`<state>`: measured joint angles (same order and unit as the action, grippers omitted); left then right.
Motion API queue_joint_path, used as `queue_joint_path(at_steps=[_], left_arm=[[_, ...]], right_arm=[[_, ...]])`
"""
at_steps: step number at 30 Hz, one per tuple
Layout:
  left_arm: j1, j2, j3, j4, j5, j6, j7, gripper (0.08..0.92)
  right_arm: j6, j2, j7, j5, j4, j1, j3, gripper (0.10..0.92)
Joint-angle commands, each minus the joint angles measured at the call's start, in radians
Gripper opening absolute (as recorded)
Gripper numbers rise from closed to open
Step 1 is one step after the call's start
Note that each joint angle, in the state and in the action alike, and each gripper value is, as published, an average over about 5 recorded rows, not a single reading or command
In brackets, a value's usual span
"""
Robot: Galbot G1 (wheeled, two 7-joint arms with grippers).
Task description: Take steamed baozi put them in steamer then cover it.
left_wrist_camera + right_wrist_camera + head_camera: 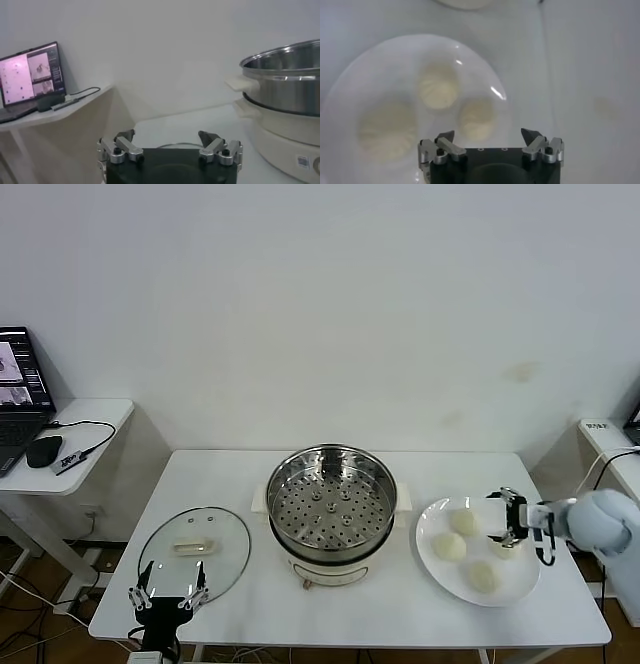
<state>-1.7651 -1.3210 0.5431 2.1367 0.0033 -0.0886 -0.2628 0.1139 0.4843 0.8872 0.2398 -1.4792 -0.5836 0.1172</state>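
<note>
The steamer (pixel 330 502) stands in the middle of the white table, shiny steel with its perforated tray bare; its side also shows in the left wrist view (pixel 282 82). Its cover (pixel 195 546), clear glass with a cream handle, lies flat to the steamer's left. Several steamed baozi rest on a white plate (pixel 432 564) at the right, among them one at the plate's back (pixel 462 522) and one at its front (pixel 484 576). My right gripper (pixel 503 517) hovers open over the plate's right side, just above a baozi (pixel 477 118). My left gripper (pixel 168 596) hangs open at the table's front edge, beside the cover.
A side desk at the far left carries a laptop (pixel 18 389), a mouse (pixel 44 450) and cables. Another white stand (pixel 605 434) sits at the far right. A plain white wall runs behind the table.
</note>
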Motion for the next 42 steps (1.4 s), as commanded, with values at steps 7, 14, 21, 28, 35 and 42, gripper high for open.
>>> queue_joint_path(at_steps=[7, 14, 21, 28, 35, 42], left_arm=[[0.009, -0.002, 0.008, 0.000, 0.012, -0.002, -0.002, 0.823], [0.013, -0.005, 0.012, -0.004, 0.019, -0.002, 0.000, 0.823], [0.016, -0.003, 0.020, -0.012, 0.022, -0.001, 0.002, 0.823], [0.020, -0.001, 0.022, -0.019, 0.022, -0.002, 0.003, 0.823], [0.024, -0.001, 0.021, -0.022, 0.023, -0.001, 0.002, 0.823], [0.022, -0.001, 0.022, -0.021, 0.023, 0.000, 0.000, 0.823]], right_arm=[[0.010, 0.040, 0.133, -0.003, 0.234, 0.413, 0.477, 0.823], [0.017, 0.140, 0.085, -0.009, 0.304, 0.417, 0.481, 0.823], [0.026, 0.204, 0.076, -0.021, 0.347, 0.429, 0.508, 0.823], [0.037, 0.248, 0.072, -0.015, 0.388, 0.434, 0.525, 0.817], [0.052, 0.258, 0.064, -0.016, 0.391, 0.434, 0.537, 0.744], [0.061, 0.252, 0.064, -0.014, 0.383, 0.440, 0.540, 0.618]])
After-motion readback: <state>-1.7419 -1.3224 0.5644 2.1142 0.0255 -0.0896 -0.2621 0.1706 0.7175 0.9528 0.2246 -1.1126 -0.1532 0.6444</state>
